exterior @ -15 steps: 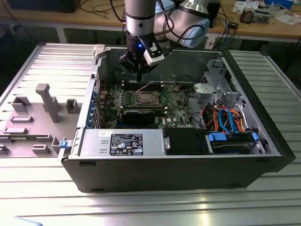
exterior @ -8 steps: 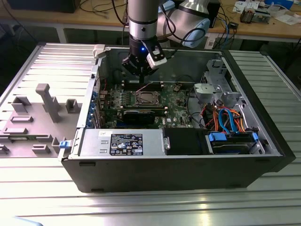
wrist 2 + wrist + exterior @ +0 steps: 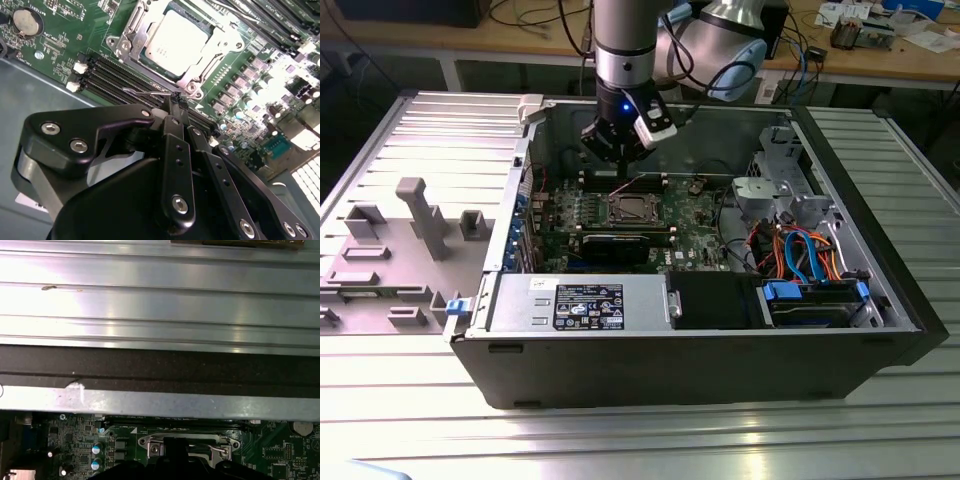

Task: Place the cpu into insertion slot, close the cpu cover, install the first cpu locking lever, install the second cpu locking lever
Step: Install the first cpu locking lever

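The cpu point(image 3: 172, 42) lies flat in the insertion slot, its silver top showing and the pin field hidden beneath it. The cpu cover point(image 3: 131, 37) lies down around the chip as a silver frame. A thin wire locking lever point(image 3: 145, 92) runs beside the socket to my gripper point(image 3: 175, 103), whose black fingers are shut on its end. In the exterior view my gripper point(image 3: 620, 160) hangs just above the socket point(image 3: 630, 208) on the green board. The first wrist view shows the cover's edge point(image 3: 150, 441) and a lever hook point(image 3: 221, 450).
Long black memory slots point(image 3: 115, 75) run beside the socket, and a coin battery point(image 3: 25, 21) sits further off. A graphics card point(image 3: 620, 243), power supply point(image 3: 580, 300), drive cage point(image 3: 770, 190) and cables point(image 3: 800, 250) crowd the case. The case wall point(image 3: 160, 370) rises close by.
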Motion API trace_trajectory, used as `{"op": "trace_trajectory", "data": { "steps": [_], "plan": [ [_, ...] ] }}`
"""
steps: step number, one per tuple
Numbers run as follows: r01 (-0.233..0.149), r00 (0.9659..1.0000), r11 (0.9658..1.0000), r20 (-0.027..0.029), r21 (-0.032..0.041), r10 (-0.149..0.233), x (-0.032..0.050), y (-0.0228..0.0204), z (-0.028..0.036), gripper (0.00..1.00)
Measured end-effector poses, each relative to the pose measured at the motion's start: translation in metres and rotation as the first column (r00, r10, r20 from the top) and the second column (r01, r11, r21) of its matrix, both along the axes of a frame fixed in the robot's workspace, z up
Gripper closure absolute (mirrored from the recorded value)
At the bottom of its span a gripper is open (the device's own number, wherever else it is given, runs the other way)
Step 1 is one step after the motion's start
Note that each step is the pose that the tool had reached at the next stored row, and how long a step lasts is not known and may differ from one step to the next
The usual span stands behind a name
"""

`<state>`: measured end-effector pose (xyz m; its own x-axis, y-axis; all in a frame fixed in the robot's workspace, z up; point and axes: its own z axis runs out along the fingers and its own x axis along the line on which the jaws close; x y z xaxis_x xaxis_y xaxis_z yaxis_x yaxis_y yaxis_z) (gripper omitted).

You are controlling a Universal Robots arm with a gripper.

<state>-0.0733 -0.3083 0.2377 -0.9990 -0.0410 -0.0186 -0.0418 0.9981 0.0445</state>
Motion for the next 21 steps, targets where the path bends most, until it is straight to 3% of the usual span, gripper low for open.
{"op": "trace_trajectory", "data": {
  "steps": [6,21],
  "plan": [
    [0.0,1.0,1.0,-0.0007,0.0,0.0,0.0045,0.0024,-0.0064,0.89],
    [0.0,1.0,1.0,-0.0012,-0.0009,0.0,0.0186,0.0066,-0.0116,0.89]
  ]
}}
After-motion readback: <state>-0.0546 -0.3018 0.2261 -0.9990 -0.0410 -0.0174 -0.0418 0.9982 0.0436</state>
